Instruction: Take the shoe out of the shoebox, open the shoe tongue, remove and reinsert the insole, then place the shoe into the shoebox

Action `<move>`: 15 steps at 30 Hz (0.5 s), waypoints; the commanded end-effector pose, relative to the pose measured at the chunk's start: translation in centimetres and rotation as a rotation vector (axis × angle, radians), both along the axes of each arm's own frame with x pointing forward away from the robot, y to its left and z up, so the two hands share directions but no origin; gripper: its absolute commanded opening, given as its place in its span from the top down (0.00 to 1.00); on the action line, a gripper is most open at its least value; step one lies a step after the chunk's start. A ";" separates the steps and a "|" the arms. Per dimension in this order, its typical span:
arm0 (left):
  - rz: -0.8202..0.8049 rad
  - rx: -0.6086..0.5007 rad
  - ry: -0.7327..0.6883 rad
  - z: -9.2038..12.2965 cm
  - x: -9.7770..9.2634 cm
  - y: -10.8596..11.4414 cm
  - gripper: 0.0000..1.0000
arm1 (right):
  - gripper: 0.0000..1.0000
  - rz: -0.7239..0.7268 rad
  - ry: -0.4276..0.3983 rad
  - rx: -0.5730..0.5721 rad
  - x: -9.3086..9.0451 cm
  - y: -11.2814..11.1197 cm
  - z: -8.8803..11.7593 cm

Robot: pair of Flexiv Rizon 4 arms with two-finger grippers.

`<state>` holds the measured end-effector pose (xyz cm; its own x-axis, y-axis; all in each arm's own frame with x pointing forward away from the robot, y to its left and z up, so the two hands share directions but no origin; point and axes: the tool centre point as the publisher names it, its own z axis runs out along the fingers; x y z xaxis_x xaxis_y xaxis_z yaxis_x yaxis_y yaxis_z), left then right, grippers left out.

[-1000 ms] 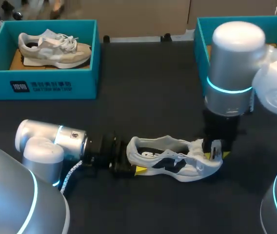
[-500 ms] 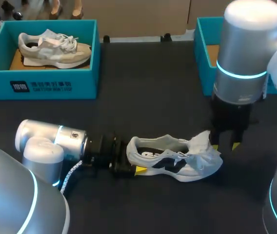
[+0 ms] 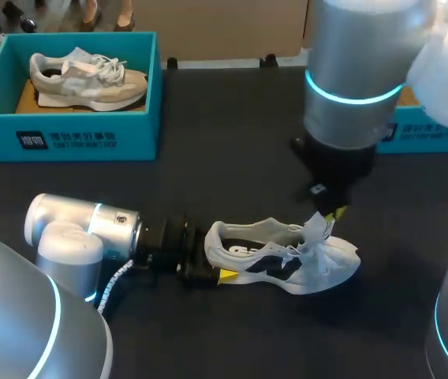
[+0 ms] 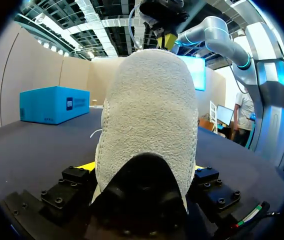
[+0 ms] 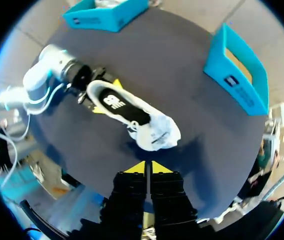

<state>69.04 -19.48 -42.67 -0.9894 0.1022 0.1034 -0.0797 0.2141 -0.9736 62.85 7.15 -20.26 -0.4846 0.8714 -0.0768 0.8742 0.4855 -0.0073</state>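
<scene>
- Head view: white-and-black mesh sneaker [image 3: 283,260] on its sole at 6 o'clock on the black desk [image 3: 232,142], heel to 9 o'clock, toe to 3 o'clock. Left gripper [image 3: 208,274] clamped on the heel. Right gripper [image 3: 333,213] just above the raised tongue, at the sneaker's 1 o'clock.
- Risk of the soft tongue flopping back over the opening and blocking the insole, with nothing pinning it. Risk too of dragging the heel out of the clamp by pulling hard on the insole.
- Left wrist view: fuzzy pale heel filling the space between both yellow tips and touched from two sides, with a dark patch low on it.
- Right wrist view: right gripper fingers pressed together, nothing between. Sneaker ahead at 12 o'clock, well apart, black insole showing, forefoot mesh and laces bunched. Teal cardboard shoebox [image 5: 237,75] off at 2 o'clock.
</scene>
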 end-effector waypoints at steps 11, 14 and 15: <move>0.000 0.003 0.001 -0.7 0.0 -0.1 1.00 | 1.00 0.779 -0.007 0.072 1.4 5.5 -0.9; 0.000 0.003 0.001 -0.7 0.0 -0.1 1.00 | 1.00 0.779 -0.007 0.072 1.4 5.5 -0.9; 0.000 0.003 0.001 -0.7 0.0 -0.1 1.00 | 1.00 0.779 -0.007 0.072 1.4 5.5 -0.9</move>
<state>69.03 -19.49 -42.66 -0.9893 0.1025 0.1034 -0.0796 0.2138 -0.9736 63.92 13.19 -20.90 -0.8462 0.5224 -0.1051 0.5262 0.8503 -0.0105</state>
